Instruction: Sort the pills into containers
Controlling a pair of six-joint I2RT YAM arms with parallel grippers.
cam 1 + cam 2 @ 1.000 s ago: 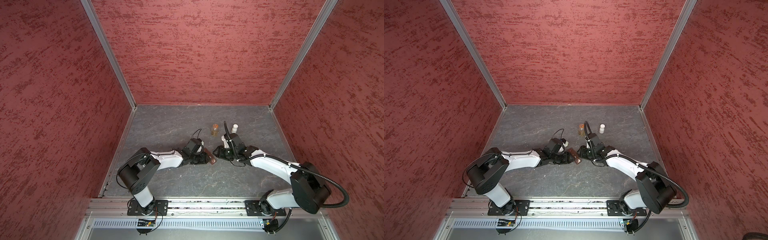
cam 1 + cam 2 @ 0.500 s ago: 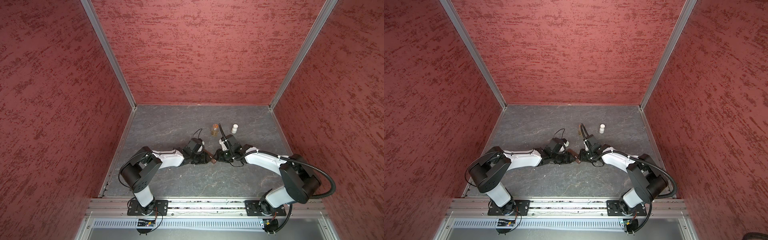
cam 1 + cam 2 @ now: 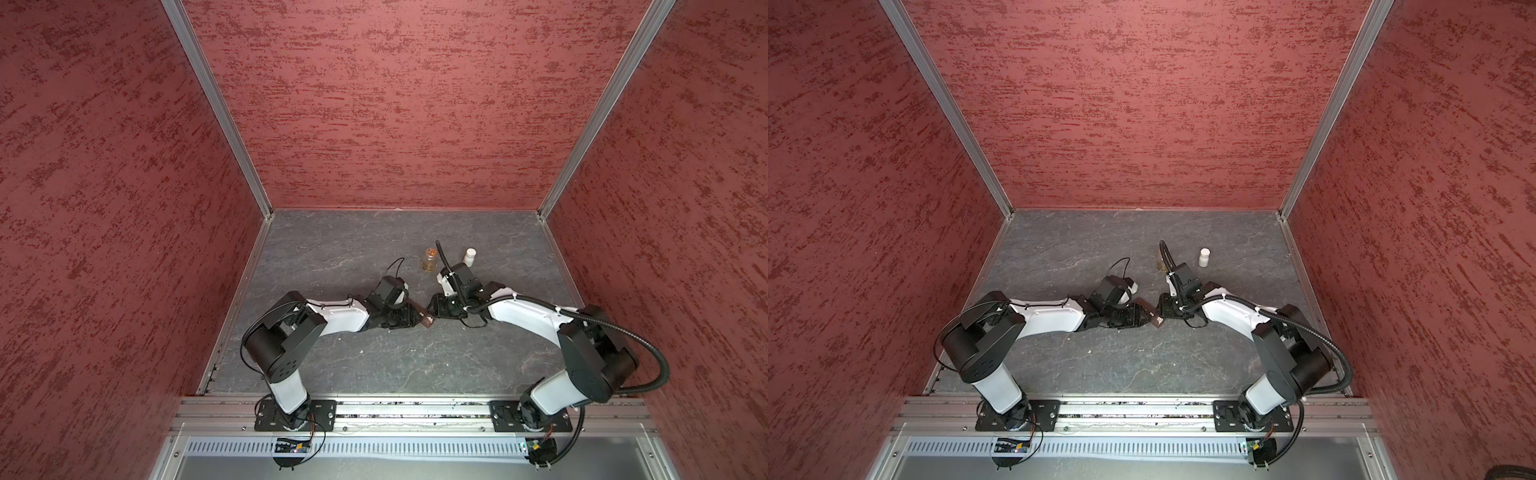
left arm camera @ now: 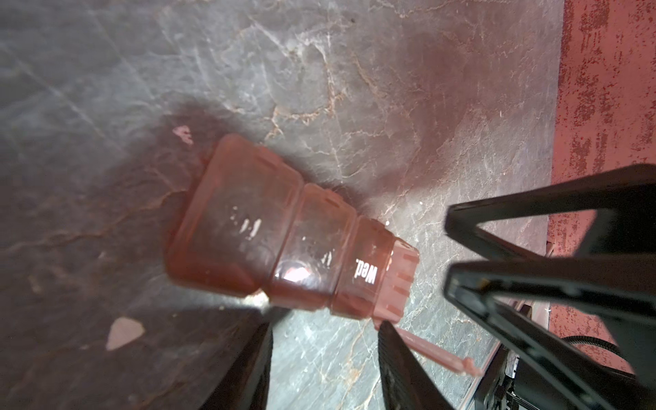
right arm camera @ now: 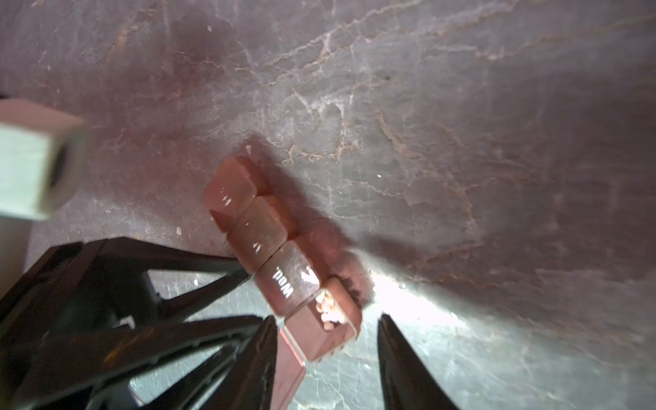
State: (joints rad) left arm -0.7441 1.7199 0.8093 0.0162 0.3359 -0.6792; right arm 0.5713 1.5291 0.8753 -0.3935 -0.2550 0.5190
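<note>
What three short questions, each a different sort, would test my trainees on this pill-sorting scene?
1. True or false: every lid on the pill box is shut.
2. Which day is printed beside the open compartment? A Mon, B Wed, C Sun.
3. How many bottles stand on the table?
Key: 1 false, one compartment lies open with pills inside; 2 B; 3 two, the amber bottle and the white bottle.
</note>
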